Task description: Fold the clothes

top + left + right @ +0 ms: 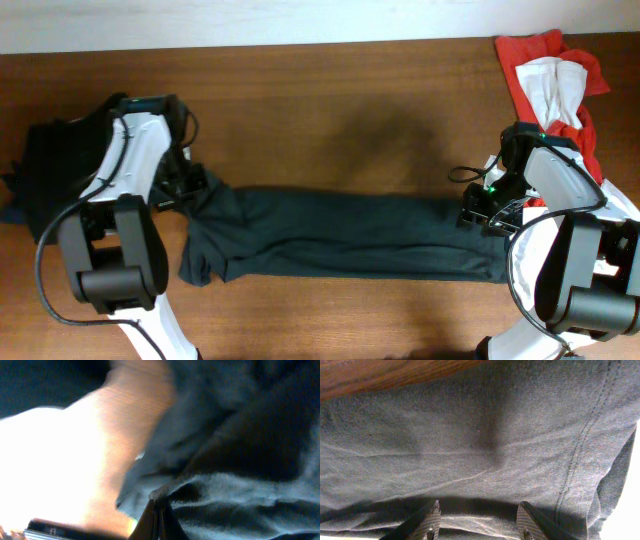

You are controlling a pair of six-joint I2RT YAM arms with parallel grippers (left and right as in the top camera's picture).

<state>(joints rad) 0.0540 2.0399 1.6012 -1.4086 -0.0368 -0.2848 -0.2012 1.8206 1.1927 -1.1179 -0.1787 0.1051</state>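
Observation:
A dark grey garment (350, 235) of the clothes lies folded into a long strip across the middle of the table. My left gripper (192, 187) is at the strip's left end, where the cloth rises to a point. In the left wrist view that gripper (158, 502) is shut, with a bunched fold of the dark cloth (235, 450) at its tips. My right gripper (487, 213) is at the strip's right end. In the right wrist view it (480, 519) stands open just above the grey cloth (470, 440), with a seam (580, 450) running by on the right.
A heap of black clothes (50, 165) lies at the left edge behind the left arm. Red cloth (530, 50) and white cloth (550, 85) are piled at the back right, by the right arm. Bare brown wood (340, 120) shows behind the strip.

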